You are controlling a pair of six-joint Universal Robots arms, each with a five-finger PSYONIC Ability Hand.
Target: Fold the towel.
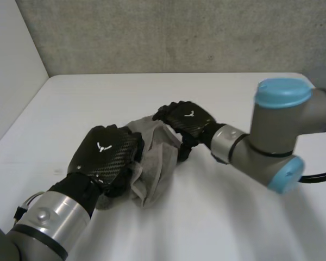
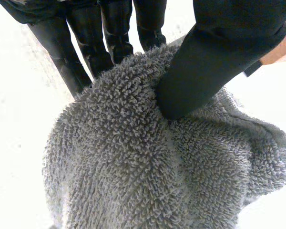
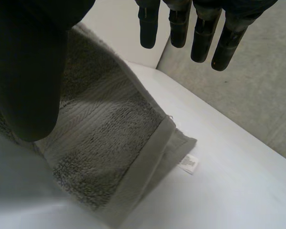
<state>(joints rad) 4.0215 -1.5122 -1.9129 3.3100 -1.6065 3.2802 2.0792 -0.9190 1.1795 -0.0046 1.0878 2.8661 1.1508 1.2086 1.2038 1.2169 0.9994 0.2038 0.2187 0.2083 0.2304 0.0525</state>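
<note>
Bunched towel is pinched between thumb and fingers by the left robot hand, mid-frame over the bench; the right robot hand is held open over its hemmed corner, which should be gripped before spreading.

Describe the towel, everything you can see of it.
The towel is grey terry with looped pile, a flat hemmed border and a small white label near a corner. It hangs crumpled over the white table between the hands. The left hand pinches one end; the right hand hangs open at the other edge.
</note>
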